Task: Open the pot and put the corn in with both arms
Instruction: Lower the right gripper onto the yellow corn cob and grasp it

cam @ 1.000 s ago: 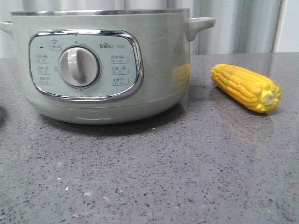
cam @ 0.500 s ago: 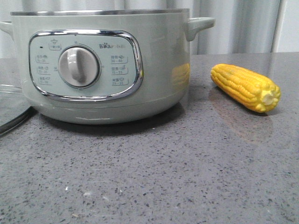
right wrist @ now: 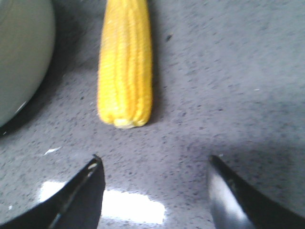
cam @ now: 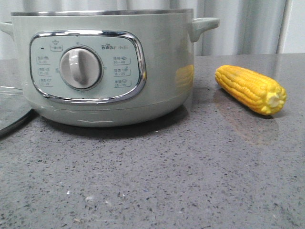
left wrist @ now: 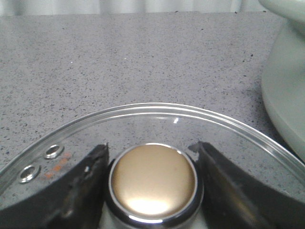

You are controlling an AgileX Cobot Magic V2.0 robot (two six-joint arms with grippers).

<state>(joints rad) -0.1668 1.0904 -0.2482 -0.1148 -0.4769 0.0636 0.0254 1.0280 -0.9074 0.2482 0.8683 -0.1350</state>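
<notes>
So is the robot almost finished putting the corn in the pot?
Not yet, about halfway. The pot already looks open: its glass lid sits on the counter beside it, with the left gripper around the lid's knob. The right gripper is open just above the counter, close to the corn, not touching it. Grabbing the corn and dropping it in is left.

surface: grey speckled stone countertop (cam: pixel 157 176) | on it: pot (cam: pixel 102 67), standing upright, left of centre | corn (cam: pixel 251 89) lying on its side to the pot's right, apart from it, pale stub end toward the camera | glass lid (cam: pixel 10 112) flat just left of the pot's base
</notes>
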